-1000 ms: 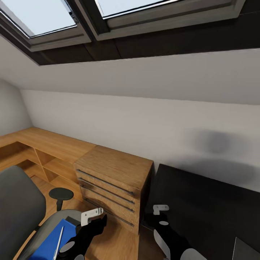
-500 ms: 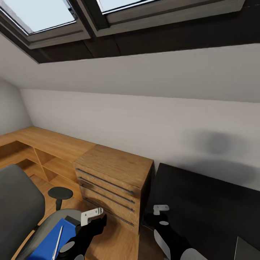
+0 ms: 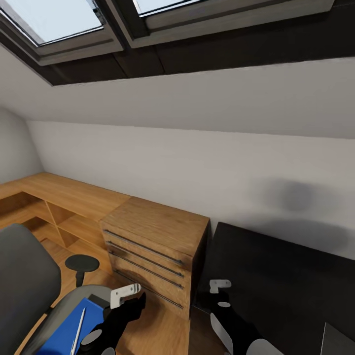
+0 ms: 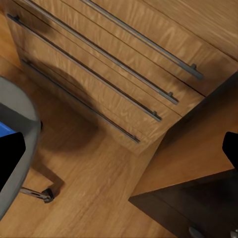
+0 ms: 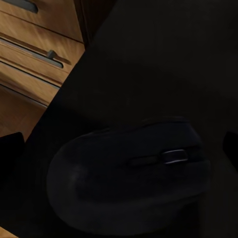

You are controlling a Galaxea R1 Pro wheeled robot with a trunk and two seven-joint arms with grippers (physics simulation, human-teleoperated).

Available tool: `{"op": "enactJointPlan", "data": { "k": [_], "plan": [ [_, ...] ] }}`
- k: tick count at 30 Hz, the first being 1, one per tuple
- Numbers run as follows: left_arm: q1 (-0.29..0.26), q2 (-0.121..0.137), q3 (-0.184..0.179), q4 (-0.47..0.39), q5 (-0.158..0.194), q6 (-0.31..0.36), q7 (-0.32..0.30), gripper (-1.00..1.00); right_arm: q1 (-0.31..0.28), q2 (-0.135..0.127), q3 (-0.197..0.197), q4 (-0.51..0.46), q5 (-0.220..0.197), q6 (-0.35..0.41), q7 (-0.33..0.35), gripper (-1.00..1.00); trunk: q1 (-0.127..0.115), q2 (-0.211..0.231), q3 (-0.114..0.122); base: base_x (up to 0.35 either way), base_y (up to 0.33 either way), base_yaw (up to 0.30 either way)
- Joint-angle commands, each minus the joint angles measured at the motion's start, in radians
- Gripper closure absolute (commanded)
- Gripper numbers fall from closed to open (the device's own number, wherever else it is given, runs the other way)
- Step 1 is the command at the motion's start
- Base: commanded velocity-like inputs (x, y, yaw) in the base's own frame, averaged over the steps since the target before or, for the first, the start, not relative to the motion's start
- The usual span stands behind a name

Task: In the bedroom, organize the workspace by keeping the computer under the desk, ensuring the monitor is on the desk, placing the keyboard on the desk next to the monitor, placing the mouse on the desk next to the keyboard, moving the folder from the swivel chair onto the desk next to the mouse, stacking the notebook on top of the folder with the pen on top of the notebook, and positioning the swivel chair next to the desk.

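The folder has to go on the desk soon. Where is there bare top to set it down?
The black desk top lies bare between the wooden drawer cabinet and the white wall. Nearer the right end effector sits the rounded black mouse.

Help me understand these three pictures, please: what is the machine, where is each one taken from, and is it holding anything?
It is a wheeled robot with two arms, rendered in a simulator. The big picture comes from its head camera, looking down over the left gripper and right gripper. At lower left the grey chair carries the blue folder with a pale pen on it. Beside it stands a wooden drawer cabinet, then the black desk. The other two come from wrist cameras. The left one looks at the cabinet drawers and floor. The right one looks closely at the black mouse on the desk; the fingers at that picture's edges stand apart, not closed on it.
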Motion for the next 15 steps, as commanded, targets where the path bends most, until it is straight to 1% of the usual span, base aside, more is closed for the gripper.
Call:
{"op": "enactJointPlan", "data": {
  "k": [1, 10, 15],
  "plan": [
    [-0.001, 0.001, -0.002, -0.002, 0.009, 0.001, 0.009, -1.00, -0.001, -0.001, 0.008, -0.002, -0.006, 0.006, -0.009, -1.00, 0.000, -0.001, -0.001, 0.000, 0.000, 0.000],
    [-0.001, 0.001, -0.002, -0.001, 0.010, 0.001, 0.009, -1.00, -0.004, -0.003, 0.005, 0.004, -0.006, 0.006, -0.009, -1.00, 0.000, -0.001, -0.001, 0.000, 0.000, 0.000],
    [-0.001, 0.001, -0.002, -0.001, 0.010, 0.001, 0.009, -1.00, -0.023, -0.004, 0.004, 0.044, -0.008, 0.005, -0.009, -1.00, 0.000, -0.001, -0.001, 0.000, 0.000, 0.000]
  ]
}}
